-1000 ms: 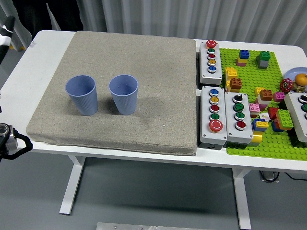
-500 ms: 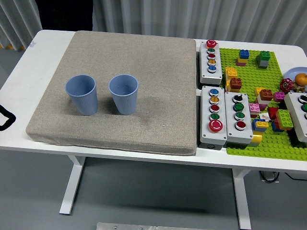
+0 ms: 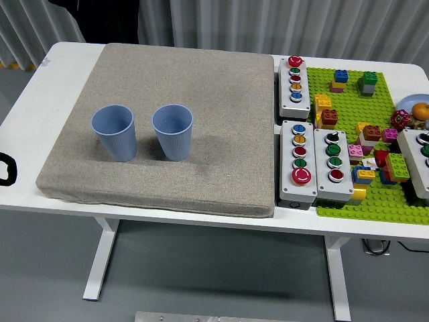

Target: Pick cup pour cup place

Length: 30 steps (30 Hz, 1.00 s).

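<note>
Two blue ribbed cups stand upright side by side on the left half of a grey fabric mat point(image 3: 221, 114). The left cup point(image 3: 113, 133) and the right cup point(image 3: 173, 131) are a small gap apart, both with open mouths up; what they hold cannot be made out. Of my left hand point(image 3: 6, 168) only a small black curved part shows at the picture's left edge, well left of the mat and far from both cups. My right arm is out of view.
Right of the mat lie grey button boxes point(image 3: 295, 86) point(image 3: 299, 163) point(image 3: 333, 165) and a green baseplate point(image 3: 395, 198) strewn with several coloured bricks. Another button box point(image 3: 419, 161) sits at the right edge. Dark clothing of a person point(image 3: 100, 17) shows beyond the far left corner.
My left hand has drawn back to the left edge, leaving only a small black part in view. The figure at the far left corner has shifted. The cups have not moved.
</note>
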### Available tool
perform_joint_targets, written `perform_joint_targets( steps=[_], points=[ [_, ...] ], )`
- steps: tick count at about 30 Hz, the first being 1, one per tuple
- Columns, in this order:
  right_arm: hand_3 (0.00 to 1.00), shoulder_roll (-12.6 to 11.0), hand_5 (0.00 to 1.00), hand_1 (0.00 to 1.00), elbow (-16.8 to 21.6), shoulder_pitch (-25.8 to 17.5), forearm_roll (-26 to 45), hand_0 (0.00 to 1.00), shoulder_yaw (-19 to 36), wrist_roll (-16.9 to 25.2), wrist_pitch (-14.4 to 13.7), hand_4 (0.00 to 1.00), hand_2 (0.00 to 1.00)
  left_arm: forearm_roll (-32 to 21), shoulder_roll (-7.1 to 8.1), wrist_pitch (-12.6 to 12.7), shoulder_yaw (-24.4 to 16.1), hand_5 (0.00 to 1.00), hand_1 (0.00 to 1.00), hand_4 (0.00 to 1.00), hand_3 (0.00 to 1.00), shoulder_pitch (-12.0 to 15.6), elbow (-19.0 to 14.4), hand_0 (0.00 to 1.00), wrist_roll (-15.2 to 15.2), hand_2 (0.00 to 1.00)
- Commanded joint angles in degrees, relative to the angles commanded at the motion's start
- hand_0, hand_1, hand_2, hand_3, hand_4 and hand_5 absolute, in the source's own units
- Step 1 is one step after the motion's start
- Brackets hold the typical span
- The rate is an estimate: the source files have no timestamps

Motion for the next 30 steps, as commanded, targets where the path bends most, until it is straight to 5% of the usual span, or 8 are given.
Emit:
perform_joint_targets(
  steps=[3,6,9,10,16,27,28,30],
  points=[
    [0.564,0.06,0.007,0.628,0.0,-0.2,-0.1,0.699,0.09,-0.02,0.06,0.002,0.561,-7.45,0.0,0.01,-0.14,0.998,0.702,0.828,0.804,0.2,-0.13,0.705,-0.25,0.823],
    [0.565,0.02,0.007,0.628,-0.02,-0.17,0.06,0.7,0.02,0.08,-0.01,0.002,0.561,-14.07,-0.11,-0.03,-0.32,0.998,0.816,0.829,0.844,0.15,-0.2,0.808,-0.54,0.908],
    [0.565,-0.04,0.007,0.628,-0.05,0.02,0.24,0.7,-0.06,0.19,-0.06,0.002,0.561,-14.91,-0.28,-0.01,-0.46,0.998,0.816,0.829,0.844,-0.07,-0.4,0.808,-0.72,0.908],
    [0.565,-0.04,0.008,0.628,-0.05,0.05,0.26,0.7,-0.07,0.2,-0.07,0.002,0.561,-14.86,-0.3,0.01,-0.47,0.998,0.952,0.826,0.924,-0.1,-0.42,0.934,-0.75,0.998],
    [0.565,-0.12,0.008,0.628,-0.09,0.44,0.87,0.701,-0.44,0.31,-0.26,0.002,0.561,-13.63,-0.53,-0.54,-0.72,0.998,0.997,0.827,0.948,-0.33,-0.6,0.978,-0.58,0.998],
    [0.565,-0.15,0.009,0.628,-0.15,0.93,1.91,0.7,-0.81,0.58,-0.39,0.002,0.561,-11.73,-1.21,0.59,-1.03,0.998,0.968,0.825,0.937,-0.62,-0.38,0.967,-0.24,0.998],
    [0.565,-0.15,0.009,0.628,-0.15,0.95,1.95,0.7,-0.82,0.58,-0.4,0.002,0.561,-11.61,-1.24,0.73,-1.06,0.998,0.711,0.811,0.757,-0.62,-0.38,0.735,-0.23,0.773],
    [0.565,-0.13,0.009,0.628,-0.15,1.08,2.02,0.7,-0.81,0.58,-0.42,0.002,0.561,-11.92,-1.42,3.02,-1.21,0.998,0.711,0.811,0.757,-0.6,-0.53,0.735,-0.95,0.773]
  ],
)
